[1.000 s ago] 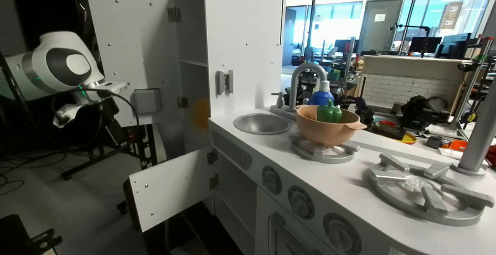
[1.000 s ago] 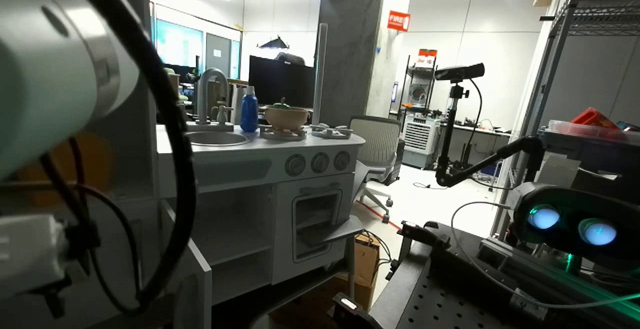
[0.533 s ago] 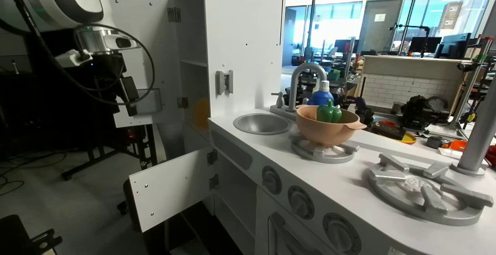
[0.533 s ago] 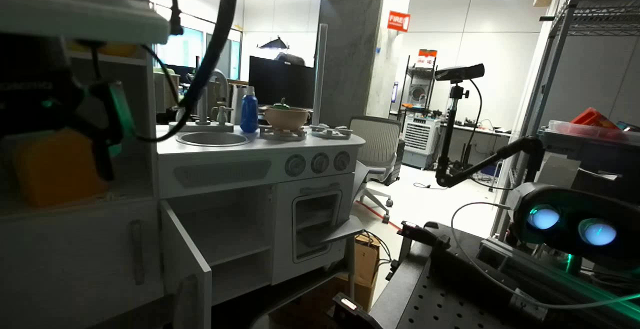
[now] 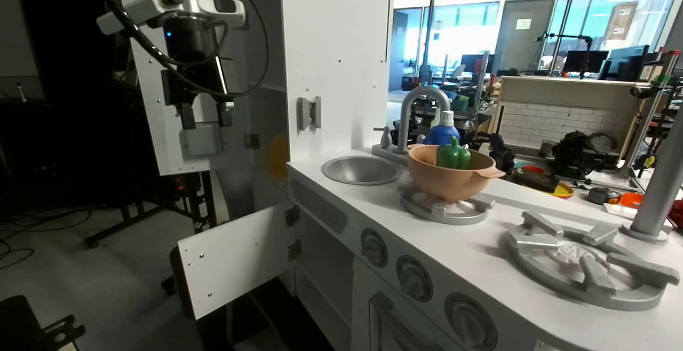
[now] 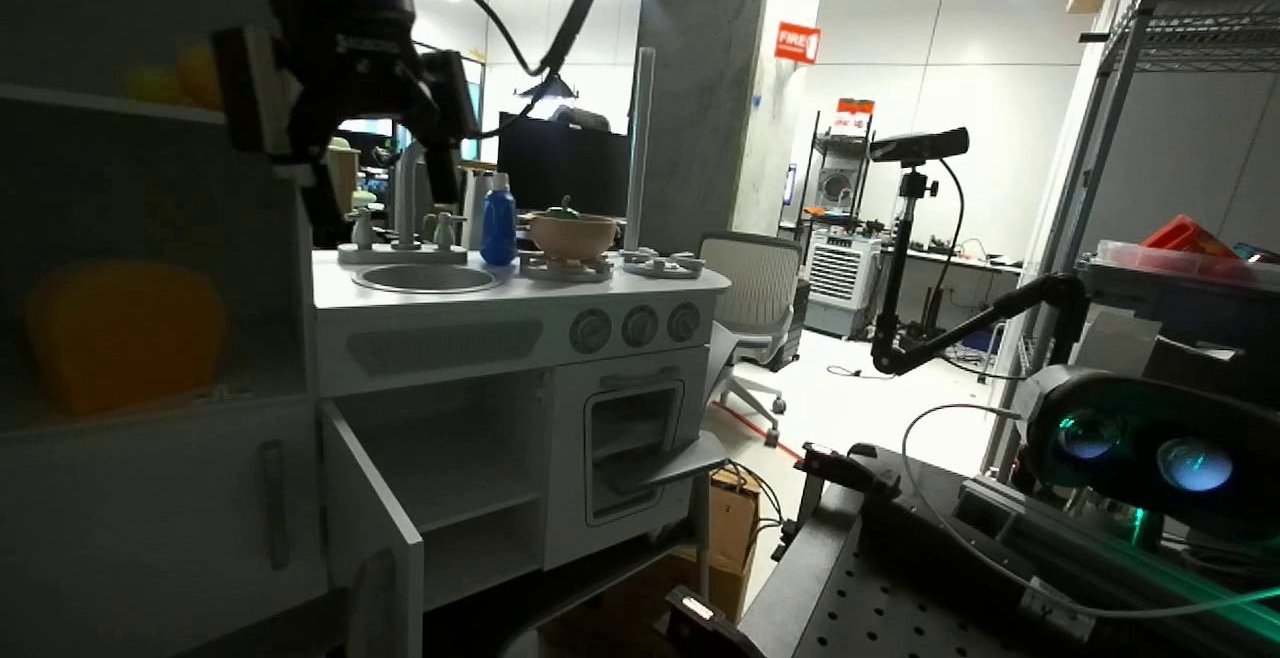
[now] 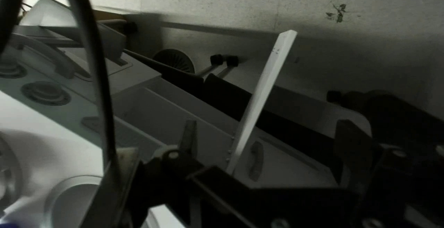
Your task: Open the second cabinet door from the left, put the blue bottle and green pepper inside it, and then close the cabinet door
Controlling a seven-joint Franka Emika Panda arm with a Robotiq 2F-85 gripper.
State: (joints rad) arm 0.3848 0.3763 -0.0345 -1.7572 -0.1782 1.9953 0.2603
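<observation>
Gripper (image 5: 207, 119) at the upper left of an exterior view, pointing down, fingers (image 5: 188, 118) spread well apart, the tall white door (image 5: 168, 143) behind. Gap plain in the wrist view, between a fingertip near the lower middle and another towards the lower right of the frame. Second cabinet door from the left (image 5: 235, 260) wide open in both exterior views, lower in the frame than the gripper and well apart from the fingers; in the wrist view, top edge slanting right of centre. Beside that door, low and left of centre in an exterior view, a white compartment (image 6: 460, 448) exposed. Blue bottle (image 6: 498, 223) upright on the white tabletop (image 5: 373, 196), in an exterior view between the faucet (image 6: 405, 203) and the tan bowl (image 6: 570, 236); in an exterior view, bottle (image 5: 441, 136) partly hidden behind that bowl, right of centre. Green pepper (image 5: 452, 156) in the bowl, stem up, showing above the rim in both exterior views. Bowl resting on a grey burner (image 5: 443, 215), another burner (image 5: 592, 276) farther right. Round sink (image 5: 362, 170) left of the bowl, three grey knobs (image 5: 412, 280) along the front. Blurred orange object (image 6: 130, 338) at the far left of an exterior view.
</observation>
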